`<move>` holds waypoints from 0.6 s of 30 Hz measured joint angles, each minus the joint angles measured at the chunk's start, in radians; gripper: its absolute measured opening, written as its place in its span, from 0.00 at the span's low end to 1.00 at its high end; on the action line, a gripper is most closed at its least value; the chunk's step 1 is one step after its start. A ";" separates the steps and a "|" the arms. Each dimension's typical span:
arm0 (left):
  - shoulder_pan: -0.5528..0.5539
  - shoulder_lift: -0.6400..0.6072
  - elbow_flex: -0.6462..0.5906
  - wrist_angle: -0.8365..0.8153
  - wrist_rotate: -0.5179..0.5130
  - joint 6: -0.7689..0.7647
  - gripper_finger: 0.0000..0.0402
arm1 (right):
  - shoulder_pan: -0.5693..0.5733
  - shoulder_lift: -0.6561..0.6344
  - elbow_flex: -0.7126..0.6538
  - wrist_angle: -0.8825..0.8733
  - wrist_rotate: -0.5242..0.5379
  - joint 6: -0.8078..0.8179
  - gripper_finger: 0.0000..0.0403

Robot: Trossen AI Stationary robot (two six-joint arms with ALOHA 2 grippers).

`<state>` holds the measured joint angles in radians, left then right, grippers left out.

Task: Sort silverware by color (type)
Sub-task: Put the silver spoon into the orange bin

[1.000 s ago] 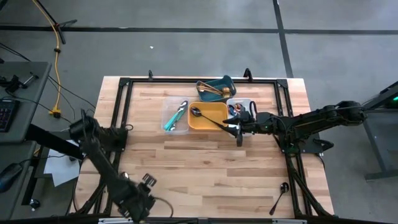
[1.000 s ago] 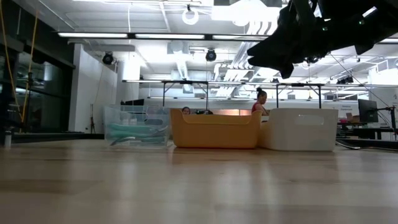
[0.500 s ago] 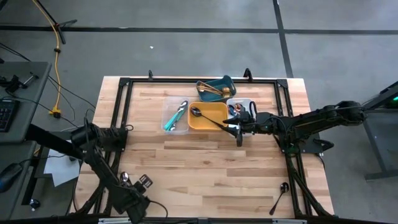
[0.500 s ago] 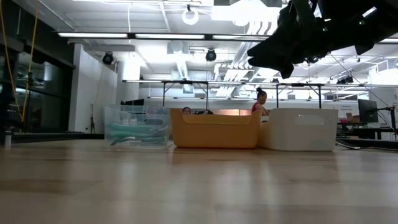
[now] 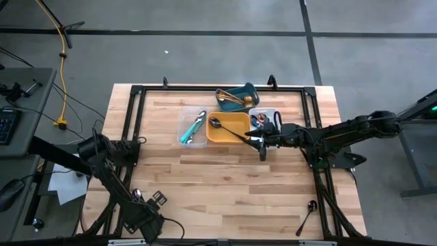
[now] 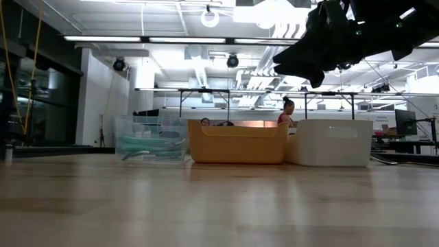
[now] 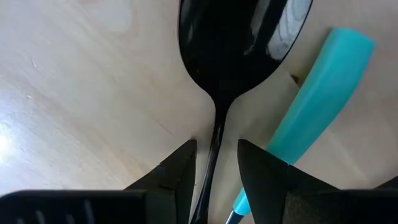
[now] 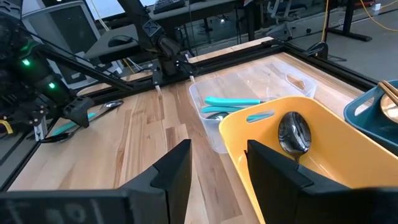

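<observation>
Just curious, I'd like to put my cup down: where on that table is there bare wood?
The wide middle of the table, below the clear tray and yellow tray, is bare. Crowded: the far trays where the right pincer hovers, and the near left corner where the left pincer works over a black spoon.

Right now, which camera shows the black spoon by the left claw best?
The left wrist view: the glossy black spoon fills it, handle between the claw's fingers. The high view shows only a speck; the low view misses it.

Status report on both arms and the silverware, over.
Left gripper low, jaws straddling black spoon; teal-handled utensil alongside. Right gripper hovering by yellow tray, empty.
</observation>
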<state>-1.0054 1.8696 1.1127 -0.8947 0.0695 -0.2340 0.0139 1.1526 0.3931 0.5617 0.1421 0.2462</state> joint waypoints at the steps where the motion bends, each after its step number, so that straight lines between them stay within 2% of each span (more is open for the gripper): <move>1: 0.000 -0.002 -0.010 0.012 0.000 0.000 0.29 | 0.000 0.000 0.000 0.000 0.000 0.000 0.37; 6: 0.007 -0.002 -0.035 0.035 -0.020 -0.009 0.23 | 0.000 0.000 0.000 0.000 0.000 0.000 0.37; 12: 0.044 0.000 -0.036 0.035 -0.025 -0.008 0.04 | 0.000 0.000 0.000 0.000 0.000 0.000 0.37; 18: 0.093 -0.001 -0.037 0.037 -0.020 0.024 0.02 | 0.000 0.000 0.000 0.000 0.000 0.000 0.37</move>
<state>-0.9125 1.8682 1.0759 -0.8576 0.0499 -0.2100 0.0139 1.1526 0.3931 0.5617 0.1423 0.2465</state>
